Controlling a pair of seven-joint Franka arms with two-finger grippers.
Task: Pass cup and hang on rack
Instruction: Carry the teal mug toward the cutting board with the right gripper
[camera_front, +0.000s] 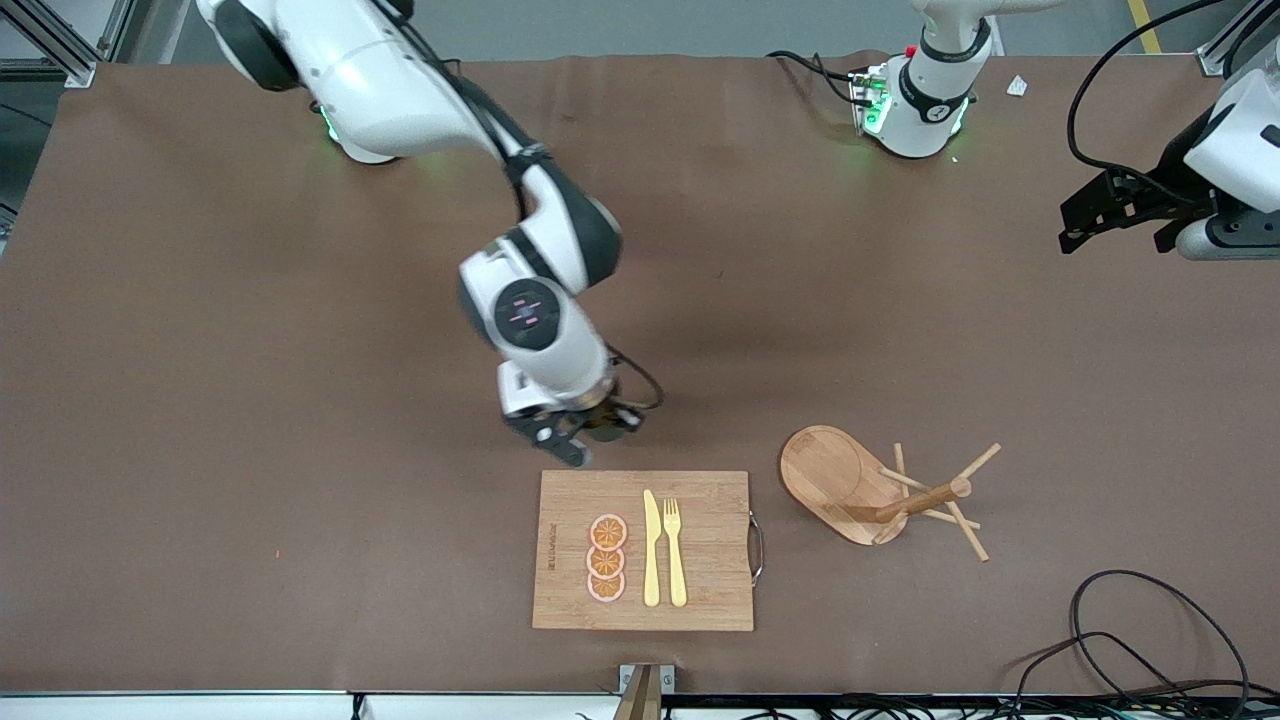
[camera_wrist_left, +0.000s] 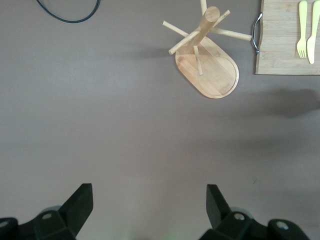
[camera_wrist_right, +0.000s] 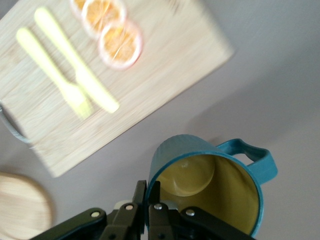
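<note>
My right gripper (camera_front: 578, 440) is shut on the rim of the dark teal cup (camera_front: 606, 421). It holds the cup over the bare table just beside the cutting board's edge that lies farther from the front camera. In the right wrist view the fingers (camera_wrist_right: 141, 196) pinch the cup's wall, one inside and one outside. The cup (camera_wrist_right: 210, 185) shows its yellowish inside and its handle (camera_wrist_right: 252, 155). The wooden rack (camera_front: 838, 482) stands beside the board, toward the left arm's end, and also shows in the left wrist view (camera_wrist_left: 207, 65). My left gripper (camera_front: 1115, 240) is open and empty, waiting high over that end of the table, and its own view shows it too (camera_wrist_left: 150, 200).
A bamboo cutting board (camera_front: 700, 590) near the front edge carries three orange slices (camera_front: 607, 558), a yellow knife (camera_front: 651, 548) and a yellow fork (camera_front: 675, 550). Black cables (camera_front: 1130, 640) lie at the front corner toward the left arm's end.
</note>
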